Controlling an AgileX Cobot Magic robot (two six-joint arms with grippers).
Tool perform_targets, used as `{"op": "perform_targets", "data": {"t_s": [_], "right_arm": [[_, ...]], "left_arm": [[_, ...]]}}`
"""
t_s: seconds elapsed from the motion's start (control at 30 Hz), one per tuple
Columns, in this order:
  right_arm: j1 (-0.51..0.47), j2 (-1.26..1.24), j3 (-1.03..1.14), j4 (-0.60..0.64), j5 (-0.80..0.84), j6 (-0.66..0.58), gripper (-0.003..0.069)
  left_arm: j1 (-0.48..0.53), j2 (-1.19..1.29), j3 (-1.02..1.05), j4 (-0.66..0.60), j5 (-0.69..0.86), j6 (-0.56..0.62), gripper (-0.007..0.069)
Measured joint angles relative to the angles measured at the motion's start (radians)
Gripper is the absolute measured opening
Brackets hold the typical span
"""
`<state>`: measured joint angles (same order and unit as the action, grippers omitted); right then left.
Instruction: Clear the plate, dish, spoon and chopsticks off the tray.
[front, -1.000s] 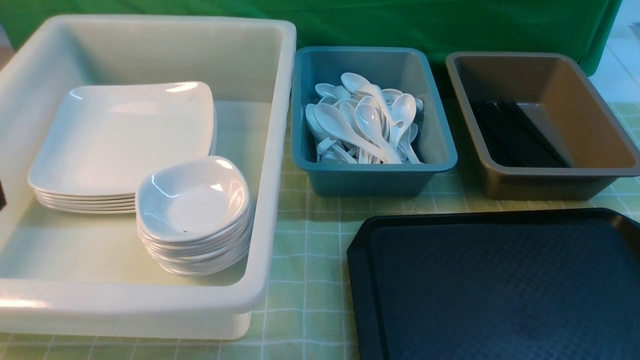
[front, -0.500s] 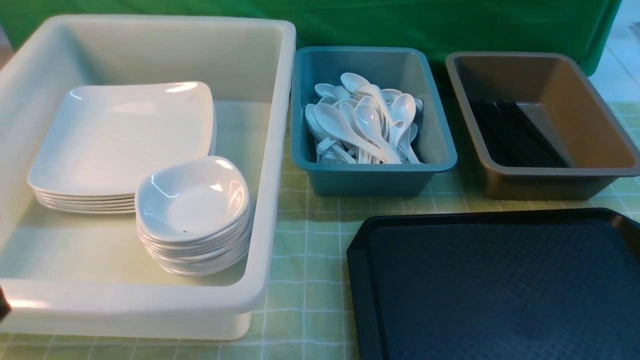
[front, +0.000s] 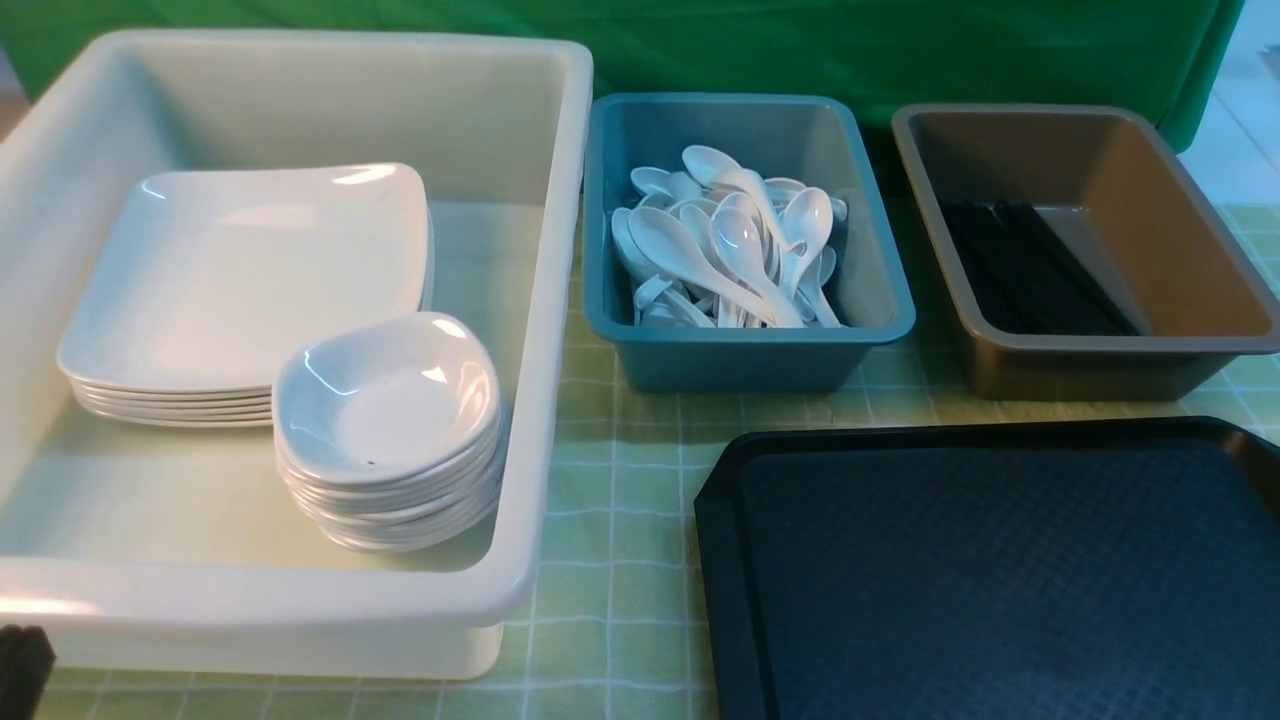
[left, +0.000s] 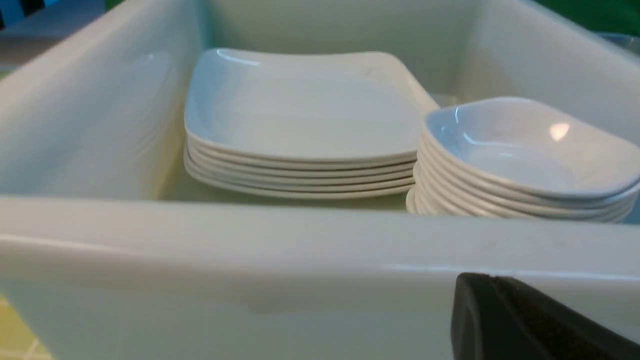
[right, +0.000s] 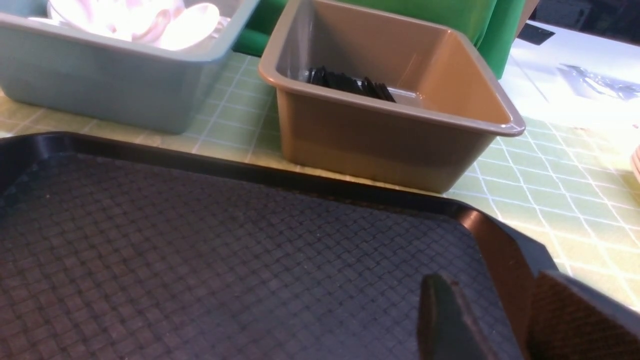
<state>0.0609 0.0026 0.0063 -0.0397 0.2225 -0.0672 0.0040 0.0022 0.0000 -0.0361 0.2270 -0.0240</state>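
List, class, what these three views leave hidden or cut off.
- Tray: near and right parts cut by the front view's edge.
- Chopsticks: lower ends hidden behind the brown tub wall, right wrist view.
- Left gripper: only a dark corner shows, left wrist view.
- Spoons: overexposed, right wrist view.

The tray (front: 1000, 580) runs off the front view's lower and right edges, so its near rim and near right corner stay unseen. Of the left tool (front: 22, 660) only a dark sliver pokes in at the front view's bottom left corner; in its wrist view one black finger (left: 525, 325) shows, cut by the edge. The right tool (right: 495, 325) shows just two dark fingers, cropped at the bottom. The chopsticks (front: 1030, 270) merge into one black mass, uncountable. Lower spoons (front: 730, 250) lie buried under upper ones. The white tub (front: 300, 600) hides the bottom of its dish stack in the left wrist view.
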Motion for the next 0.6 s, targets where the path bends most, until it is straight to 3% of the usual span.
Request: {"op": "perform_targets", "data": {"t_s": [0.23,0.6], "right_arm": [[0.0,0.0,0.0,0.0,0.0,0.0,0.0239],[0.0,0.0,0.0,0.0,0.0,0.0,0.0239]], "left_arm": [[0.068,0.0,0.006,0.001,-0.004,-0.022,-0.0013],[0.025,-0.001,0.006,0.016,-0.001,-0.026,-0.0013]]}}
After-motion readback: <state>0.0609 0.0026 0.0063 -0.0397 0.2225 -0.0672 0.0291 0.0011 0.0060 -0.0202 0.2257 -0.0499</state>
